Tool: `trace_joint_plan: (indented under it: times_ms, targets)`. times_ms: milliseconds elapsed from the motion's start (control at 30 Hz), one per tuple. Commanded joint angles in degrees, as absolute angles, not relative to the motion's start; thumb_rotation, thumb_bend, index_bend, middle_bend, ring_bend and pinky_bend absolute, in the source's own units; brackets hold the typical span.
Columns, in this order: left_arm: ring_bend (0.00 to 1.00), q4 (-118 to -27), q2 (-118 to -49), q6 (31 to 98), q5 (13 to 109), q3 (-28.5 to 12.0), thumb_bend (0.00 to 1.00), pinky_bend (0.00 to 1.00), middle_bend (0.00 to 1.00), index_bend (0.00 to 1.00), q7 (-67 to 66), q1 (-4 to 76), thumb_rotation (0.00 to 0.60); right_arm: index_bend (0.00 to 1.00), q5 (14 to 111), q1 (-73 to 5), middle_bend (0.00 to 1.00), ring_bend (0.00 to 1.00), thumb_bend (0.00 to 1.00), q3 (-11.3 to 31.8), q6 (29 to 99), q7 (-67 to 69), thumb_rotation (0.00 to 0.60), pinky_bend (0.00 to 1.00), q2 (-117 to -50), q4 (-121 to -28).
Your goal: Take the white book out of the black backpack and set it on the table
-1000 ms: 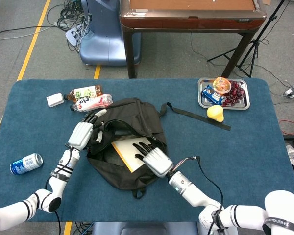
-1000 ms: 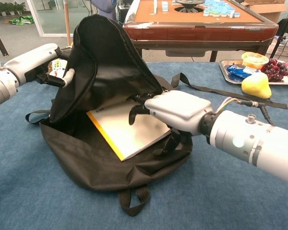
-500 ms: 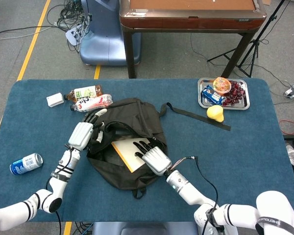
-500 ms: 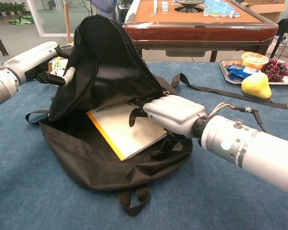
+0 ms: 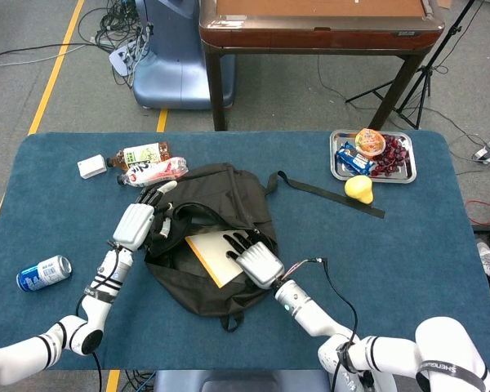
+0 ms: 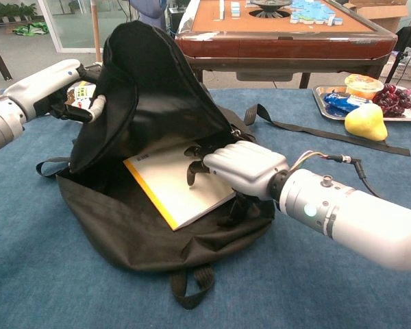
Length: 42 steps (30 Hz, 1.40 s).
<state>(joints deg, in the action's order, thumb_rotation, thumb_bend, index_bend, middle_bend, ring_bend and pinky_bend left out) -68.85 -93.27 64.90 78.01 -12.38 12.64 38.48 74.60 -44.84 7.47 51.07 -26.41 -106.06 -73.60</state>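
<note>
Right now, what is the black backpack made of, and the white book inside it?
The black backpack looks like soft matte fabric, probably nylon: it folds and sags where the left robot hand holds its flap up. The white book looks like paper with a smooth cover and a yellow edge; it lies flat and stiff.

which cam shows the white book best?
Chest view: the white book lies in the open backpack, cover and yellow edge clear, with the right hand over its corner. Head view shows only a small patch of it beside that hand.
</note>
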Motion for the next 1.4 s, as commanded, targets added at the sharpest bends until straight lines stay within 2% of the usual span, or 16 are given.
trace_joint_plan:
  times_ms: [33, 867, 1400]
  targets:
    - [0.09, -68.72, -93.34, 64.94, 78.04, -12.39, 0.61, 0.02, 0.11, 0.53, 12.71, 38.48, 0.6, 0.28, 74.41, -45.39, 0.0, 0.04, 0.19, 7.64, 50.71, -26.56, 0.6, 0.23, -106.98, -72.15]
    - [0.09, -68.64, -92.81, 65.13, 77.76, -12.56, 0.61, 0.02, 0.11, 0.53, 13.18, 37.96, 0.6, 0.28, 77.55, -48.5, 0.0, 0.04, 0.21, 9.32, 52.48, -21.73, 0.6, 0.23, -113.49, -61.28]
    - [0.09, -68.54, -92.53, 65.18, 77.65, -13.02, 0.61, 0.02, 0.11, 0.53, 13.35, 38.09, 0.6, 0.28, 82.69, -49.66, 0.05, 0.04, 0.3, 9.32, 57.46, -14.63, 0.6, 0.23, -118.5, -52.19]
